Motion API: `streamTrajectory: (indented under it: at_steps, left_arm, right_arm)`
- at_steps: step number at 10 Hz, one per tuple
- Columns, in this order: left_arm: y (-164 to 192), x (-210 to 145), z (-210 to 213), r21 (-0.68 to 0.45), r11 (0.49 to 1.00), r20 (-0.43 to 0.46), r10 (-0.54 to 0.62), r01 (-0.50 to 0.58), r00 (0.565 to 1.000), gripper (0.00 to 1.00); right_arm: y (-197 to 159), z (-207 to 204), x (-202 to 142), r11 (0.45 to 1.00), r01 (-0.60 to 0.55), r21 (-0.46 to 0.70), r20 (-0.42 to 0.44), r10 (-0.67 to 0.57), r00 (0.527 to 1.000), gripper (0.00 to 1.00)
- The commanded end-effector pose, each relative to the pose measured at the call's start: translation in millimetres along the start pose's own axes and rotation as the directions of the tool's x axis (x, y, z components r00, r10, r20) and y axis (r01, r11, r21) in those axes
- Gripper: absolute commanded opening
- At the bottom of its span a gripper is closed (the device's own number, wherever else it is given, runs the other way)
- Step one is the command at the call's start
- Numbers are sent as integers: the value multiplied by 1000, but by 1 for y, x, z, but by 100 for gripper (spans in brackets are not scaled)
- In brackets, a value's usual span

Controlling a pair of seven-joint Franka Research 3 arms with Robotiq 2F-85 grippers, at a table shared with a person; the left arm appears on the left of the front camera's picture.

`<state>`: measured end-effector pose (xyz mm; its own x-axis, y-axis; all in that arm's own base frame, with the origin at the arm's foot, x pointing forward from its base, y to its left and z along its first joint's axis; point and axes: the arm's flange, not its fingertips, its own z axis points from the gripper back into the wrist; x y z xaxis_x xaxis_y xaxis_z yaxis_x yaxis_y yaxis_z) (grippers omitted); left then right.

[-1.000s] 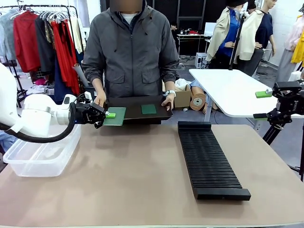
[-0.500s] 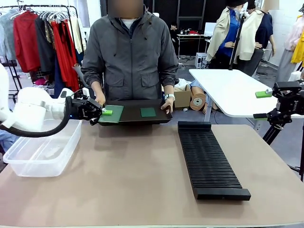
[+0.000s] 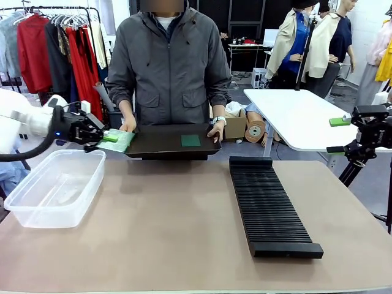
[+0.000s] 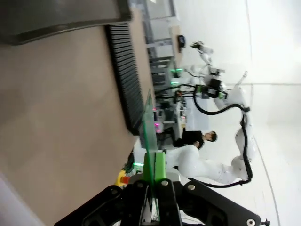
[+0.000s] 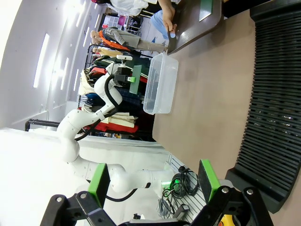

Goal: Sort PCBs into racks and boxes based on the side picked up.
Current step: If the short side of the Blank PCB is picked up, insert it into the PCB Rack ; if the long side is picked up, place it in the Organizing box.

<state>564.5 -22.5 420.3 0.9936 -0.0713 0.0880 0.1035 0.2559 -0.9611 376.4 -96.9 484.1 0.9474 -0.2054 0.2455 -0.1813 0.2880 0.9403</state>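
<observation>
1. Front view: the left fingers (image 3: 108,138), black with green pads, are clenched on the larger light green flat rectangular board (image 3: 121,142). They hold it raised at about 10 o'clock of the brown surface (image 3: 171,233).
2. That board lies nearly flat, just beside the 9 o'clock end of the shallow black tray (image 3: 162,144). It is past the far corner of the clear plastic rectangular tub (image 3: 37,211), which sits at 8 o'clock.
3. A person's hand (image 3: 128,126) and second hand (image 3: 215,131) hold the tray at 12 o'clock. The smaller darker green board (image 3: 190,141) lies on it toward its 3 o'clock end.
4. The long black slotted rack (image 3: 269,205) lies at 4 o'clock, running from near to far.
5. Left wrist view: the light board (image 4: 149,127) shows edge-on, pinched between the closed pads.
6. Right wrist view: the right fingers (image 5: 206,176) stand released, wide apart, grasping nothing. The rack (image 5: 273,94) is at 3 o'clock of that picture.
</observation>
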Motion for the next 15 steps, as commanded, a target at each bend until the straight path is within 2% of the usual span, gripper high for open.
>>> streamTrajectory:
  at_steps: [1, 3, 5, 6, 8, 12, 15]
  left_arm:
    - [-11, -6, 26, 161, 986, -2, 48, -47, 999, 0]
    - [-14, -7, 53, 301, 951, 44, 63, -73, 997, 0]
    - [-17, -8, 76, 435, 896, 30, 88, -92, 996, 0]
    - [-19, -7, 82, 467, 879, 21, 96, -94, 995, 0]
    - [-17, -8, 85, 604, 792, 43, 78, -88, 996, 0]
    - [-4, -9, 81, 626, 779, 22, 40, -45, 999, 0]
    - [26, -9, 85, 656, 752, 42, 48, -64, 998, 0]
  right_arm:
    - [3, -1, -1, 1000, -6, 9, 18, 6, 1000, 100]
    - [3, -1, -1, 1000, -6, 9, 18, 6, 1000, 100]
    - [3, -1, -1, 1000, -6, 9, 18, 6, 1000, 100]
    - [3, -1, -1, 1000, -6, 9, 18, 6, 1000, 100]
    - [3, -1, -1, 1000, -6, 9, 18, 6, 1000, 100]
    - [3, -1, -1, 1000, -6, 9, 18, 6, 1000, 100]
    - [3, -1, -1, 1000, -6, 9, 18, 6, 1000, 100]
